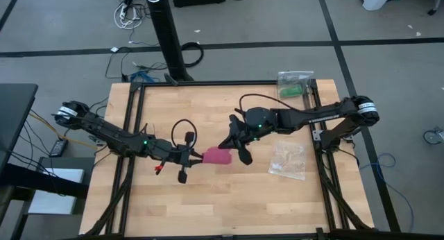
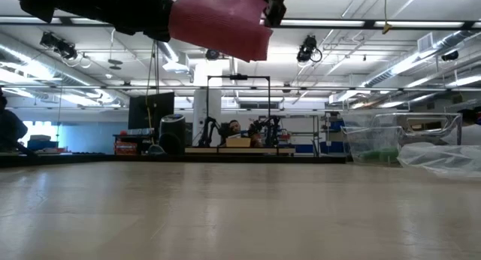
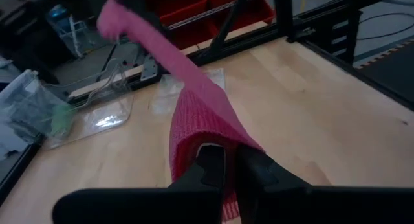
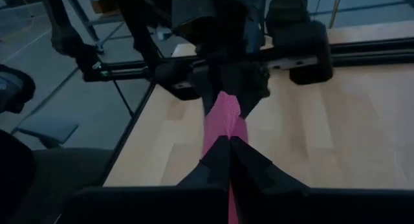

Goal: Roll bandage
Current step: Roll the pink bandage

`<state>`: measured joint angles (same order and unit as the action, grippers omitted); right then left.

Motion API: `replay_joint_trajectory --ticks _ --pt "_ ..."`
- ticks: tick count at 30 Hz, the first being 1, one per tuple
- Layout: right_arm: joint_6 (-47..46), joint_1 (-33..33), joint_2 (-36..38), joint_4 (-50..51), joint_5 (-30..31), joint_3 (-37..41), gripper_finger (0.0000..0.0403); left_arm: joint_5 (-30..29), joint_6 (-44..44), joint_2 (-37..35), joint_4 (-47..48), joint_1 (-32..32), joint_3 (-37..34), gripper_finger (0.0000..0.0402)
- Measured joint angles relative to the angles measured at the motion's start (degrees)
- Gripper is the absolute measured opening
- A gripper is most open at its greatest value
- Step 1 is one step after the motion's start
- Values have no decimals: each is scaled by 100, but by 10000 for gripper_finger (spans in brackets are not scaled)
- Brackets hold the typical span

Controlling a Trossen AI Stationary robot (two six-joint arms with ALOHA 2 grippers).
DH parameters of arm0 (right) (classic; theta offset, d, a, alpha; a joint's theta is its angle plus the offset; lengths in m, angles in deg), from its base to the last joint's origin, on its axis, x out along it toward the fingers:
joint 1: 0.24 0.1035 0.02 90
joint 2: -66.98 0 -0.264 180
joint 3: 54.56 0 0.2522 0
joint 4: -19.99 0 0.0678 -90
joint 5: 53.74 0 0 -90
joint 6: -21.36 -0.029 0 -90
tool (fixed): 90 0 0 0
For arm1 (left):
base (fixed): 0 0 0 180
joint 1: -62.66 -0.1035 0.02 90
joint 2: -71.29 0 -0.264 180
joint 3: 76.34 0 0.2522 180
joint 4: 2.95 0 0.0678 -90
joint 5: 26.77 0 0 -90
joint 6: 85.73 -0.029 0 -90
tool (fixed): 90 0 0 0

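the bandage [image 1: 218, 155], a magenta strip, is held clear of the bench [image 1: 229, 205] near the bench centre, stretched between the two tools. the left tool [image 1: 192, 157] meets it from nine o'clock with its fingers [image 3: 213, 169] closed on one end of the bandage [image 3: 200, 114]. the right tool [image 1: 234, 148] comes in from about two o'clock; in its wrist view the fingers [image 4: 223, 156] are pinched on the other end of the bandage [image 4: 222, 123], which runs on to the left tool [image 4: 226, 81] opposite. in the low view the bandage [image 2: 219, 21] hangs well above the surface. a clear plastic bag [image 1: 288, 159] lies flat at three o'clock, apart from the tools. farther off, at one o'clock near the bench corner, sits a second bag [image 1: 295, 84] holding something green.
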<state>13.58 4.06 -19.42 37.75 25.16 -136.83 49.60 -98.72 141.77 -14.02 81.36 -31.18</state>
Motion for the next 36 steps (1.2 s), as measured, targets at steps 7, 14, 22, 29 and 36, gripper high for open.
replay_joint_trajectory --ticks 7,14,22,29,36 --pt "156 240 133 100 439 0 1 87 9 -1 -118 -68 0 19" --pt "181 -130 -102 173 456 -9 1 277 -67 0 -432 37 58 19" --pt "-80 -243 -391 195 -203 -2 6 289 -205 2 -249 52 316 19" --pt "-121 -133 -442 183 -292 -4 66 304 -205 4 -274 43 337 19" --pt "-54 -193 -235 564 156 -4 144 164 -183 2 112 45 337 19"
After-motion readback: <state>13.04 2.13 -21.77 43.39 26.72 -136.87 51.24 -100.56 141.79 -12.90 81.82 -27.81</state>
